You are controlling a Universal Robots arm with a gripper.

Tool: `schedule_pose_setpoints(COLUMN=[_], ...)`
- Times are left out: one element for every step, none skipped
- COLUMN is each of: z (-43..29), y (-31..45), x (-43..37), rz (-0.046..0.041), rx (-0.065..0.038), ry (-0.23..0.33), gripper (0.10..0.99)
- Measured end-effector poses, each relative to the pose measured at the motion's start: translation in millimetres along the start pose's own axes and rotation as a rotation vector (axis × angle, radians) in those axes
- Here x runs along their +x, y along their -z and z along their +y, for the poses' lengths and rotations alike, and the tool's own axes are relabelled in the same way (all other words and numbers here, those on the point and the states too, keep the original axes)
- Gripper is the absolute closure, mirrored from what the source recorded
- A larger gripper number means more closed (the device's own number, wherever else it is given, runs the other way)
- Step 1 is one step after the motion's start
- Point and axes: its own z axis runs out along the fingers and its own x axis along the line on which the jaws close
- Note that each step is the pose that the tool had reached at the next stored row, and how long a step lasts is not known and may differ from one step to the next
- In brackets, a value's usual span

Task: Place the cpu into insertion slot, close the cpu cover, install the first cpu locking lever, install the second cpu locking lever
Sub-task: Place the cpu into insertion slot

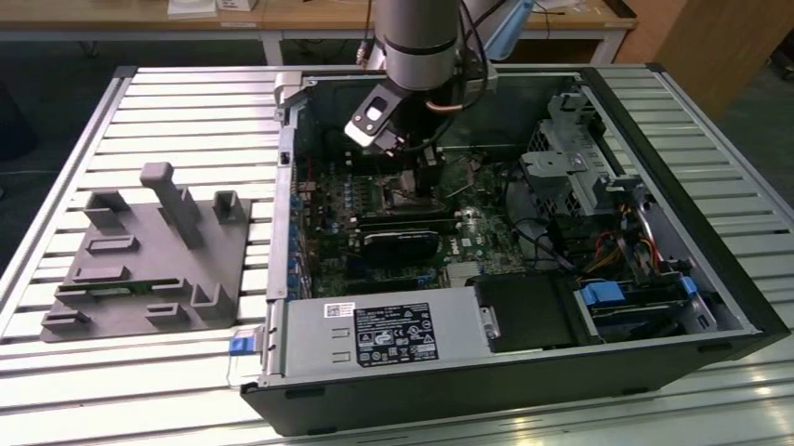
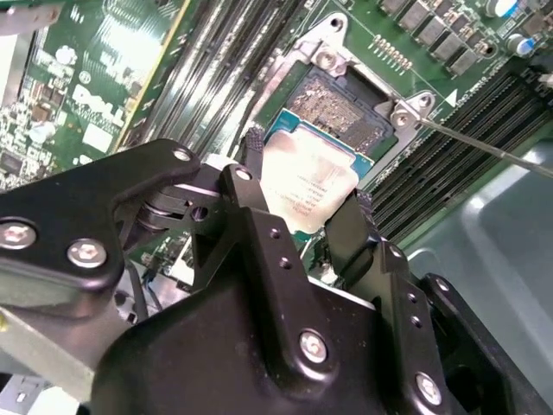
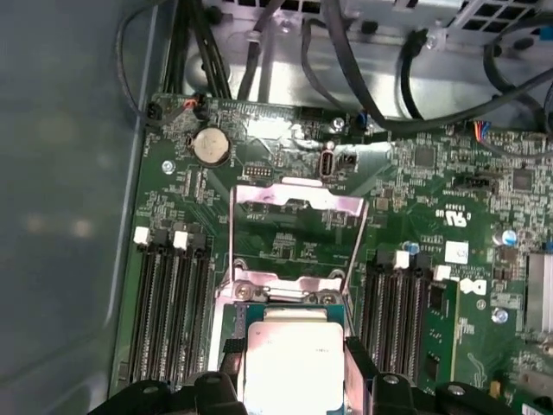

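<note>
The hand (image 1: 422, 175), upper centre of the exterior view inside the computer case (image 1: 645, 362), clamps the cpu (image 2: 307, 186) by two opposite edges just over the insertion slot (image 2: 341, 104). Part of the slot's contact field is uncovered, so seating looks unfinished. The cpu cover (image 3: 298, 199) stands swung open, and a thin locking lever (image 2: 484, 145) juts free. Cover and levers are not yet done.

One open computer case (image 1: 522, 372) sits on one slatted table (image 1: 186, 111) beside one grey holder (image 1: 149, 269). Inside are one green circuit board (image 3: 432, 173), one round battery (image 3: 211, 145), one hinged metal frame (image 3: 298, 201), two banks of memory slots (image 3: 168, 320), one chip (image 3: 294, 367) and one gripper (image 3: 295, 350) with two fingers (image 3: 228, 356).
</note>
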Motion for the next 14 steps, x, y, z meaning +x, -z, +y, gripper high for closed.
schedule_pose_setpoints(z=[-0.6, -1.1, -1.4, -1.7, -2.2, -2.9, -3.8, -4.7, -5.5, -6.2, -7.0, -8.0, -8.8, -9.6], y=[-0.6, -1.3, -2.0, -2.7, -3.5, -4.2, -4.9, -5.8, -7.0, -8.3, -9.6, -11.0, -12.4, -13.9], x=[0.2, 0.3, 0.5, 0.7, 1.0, 1.4, 1.9, 2.2, 2.3, 2.4, 2.6, 2.7, 2.9, 3.1], rz=[-0.0012, -0.0022, -0.0033, -0.0045, -0.0055, -0.0064, -0.0072, -0.0076, -0.0080, -0.0080, -0.0081, -0.0081, -0.0082, -0.0082], rx=[0.000, 0.000, 0.000, 0.000, 0.000, 0.000, 0.000, 0.000, 0.000, 0.000, 0.000, 0.000, 0.000, 0.000], ry=[-0.009, -0.019, -0.030, -0.042, -0.052, -0.060, -0.067, -0.071, -0.074, -0.076, -0.077, -0.077, -0.078, -0.078], gripper=[0.549, 0.549, 0.549, 0.549, 0.549, 0.549, 0.549, 0.549, 0.549, 0.549, 0.549, 0.549, 0.549, 0.549])
